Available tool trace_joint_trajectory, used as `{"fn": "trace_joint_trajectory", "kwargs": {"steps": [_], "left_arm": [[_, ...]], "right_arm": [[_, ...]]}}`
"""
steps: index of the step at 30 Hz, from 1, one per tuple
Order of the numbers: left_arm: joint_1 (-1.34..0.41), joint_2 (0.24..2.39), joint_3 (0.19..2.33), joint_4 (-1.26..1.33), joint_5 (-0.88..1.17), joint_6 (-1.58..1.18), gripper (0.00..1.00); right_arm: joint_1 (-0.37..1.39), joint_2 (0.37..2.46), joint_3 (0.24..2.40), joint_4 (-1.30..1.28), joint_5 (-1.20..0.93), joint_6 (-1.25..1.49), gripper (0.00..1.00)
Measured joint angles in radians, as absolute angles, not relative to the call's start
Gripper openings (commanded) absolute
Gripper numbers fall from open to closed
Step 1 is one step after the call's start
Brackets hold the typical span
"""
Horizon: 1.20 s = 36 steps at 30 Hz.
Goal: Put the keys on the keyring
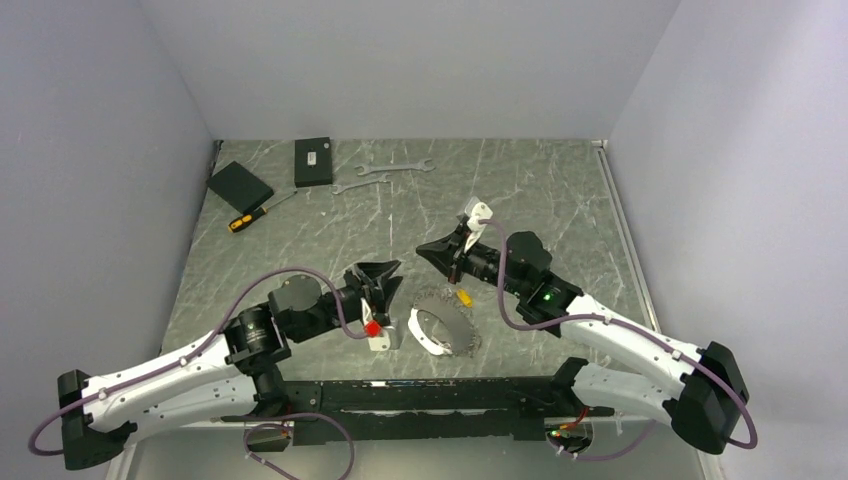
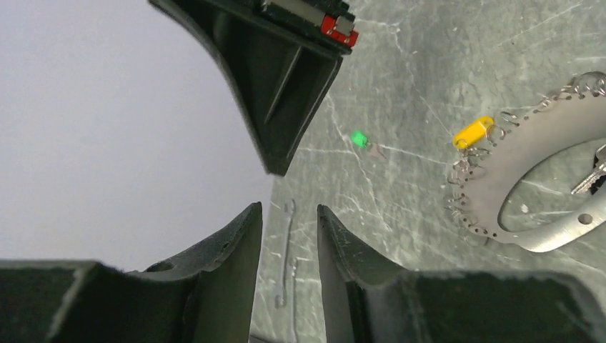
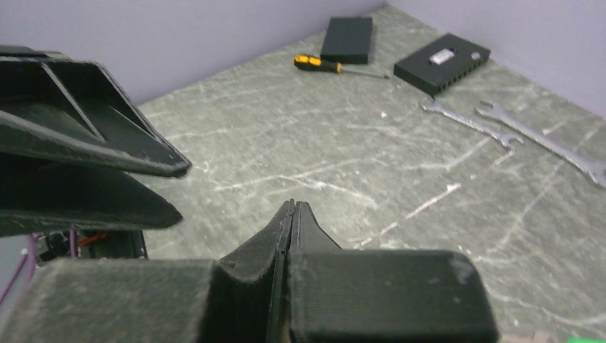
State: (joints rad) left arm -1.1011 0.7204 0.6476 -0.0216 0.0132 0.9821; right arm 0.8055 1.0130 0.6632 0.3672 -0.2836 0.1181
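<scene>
The keys (image 2: pixel 361 139), a small silvery bunch with a bright green tag, lie on the table apart from the keyring; the top view hides them under my right arm. The keyring (image 1: pixel 450 320) (image 2: pixel 493 171) is a broad silver ring edged with small loops, lying flat near the arm bases. A yellow tag (image 1: pixel 464 297) (image 2: pixel 473 133) rests at its far edge. My left gripper (image 1: pixel 380 275) (image 2: pixel 286 211) hovers left of the ring, open with nothing between its fingers. My right gripper (image 1: pixel 430 250) (image 3: pixel 293 207) is shut and empty, just beyond the ring and close to the left one.
Two silver wrenches (image 1: pixel 395 168) (image 3: pixel 464 118) lie at the back. Beside them are a black box (image 1: pixel 313 161) (image 3: pixel 441 61), a flat black pad (image 1: pixel 239 185) and an orange-handled screwdriver (image 1: pixel 250 215) (image 3: pixel 336 66). Walls close in the left, back and right sides.
</scene>
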Motion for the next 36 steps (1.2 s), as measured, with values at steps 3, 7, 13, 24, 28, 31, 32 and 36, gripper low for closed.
{"fn": "trace_joint_trajectory", "kwargs": {"steps": [3, 7, 13, 24, 28, 31, 32, 36], "left_arm": [[-1.101, 0.688, 0.625, -0.035, -0.017, 0.900, 0.44], [-1.101, 0.655, 0.534, 0.017, -0.055, 0.757, 0.46], [-1.101, 0.745, 0.431, 0.113, -0.134, 0.521, 0.60], [-1.004, 0.977, 0.565, 0.081, -0.359, 0.061, 0.71], [-0.826, 1.079, 0.717, 0.011, -0.262, -0.077, 0.61], [-0.767, 1.152, 0.788, 0.010, -0.204, -0.139, 0.54], [-0.764, 1.186, 0.810, 0.007, -0.185, -0.157, 0.50], [-0.765, 1.341, 0.892, -0.031, -0.107, -0.215, 0.43]], "right_arm": [[0.811, 1.016, 0.663, 0.326, -0.235, 0.116, 0.00], [0.811, 1.041, 0.663, 0.263, -0.144, 0.149, 0.00], [0.797, 1.121, 0.663, 0.100, 0.065, 0.258, 0.51], [0.730, 1.253, 0.722, -0.153, 0.194, 0.391, 0.74], [0.634, 1.376, 0.838, -0.226, 0.171, 0.415, 0.74], [0.544, 1.446, 0.923, -0.250, 0.154, 0.420, 0.74], [0.522, 1.463, 0.945, -0.257, 0.154, 0.420, 0.74], [0.474, 1.528, 1.027, -0.280, 0.148, 0.421, 0.74]]}}
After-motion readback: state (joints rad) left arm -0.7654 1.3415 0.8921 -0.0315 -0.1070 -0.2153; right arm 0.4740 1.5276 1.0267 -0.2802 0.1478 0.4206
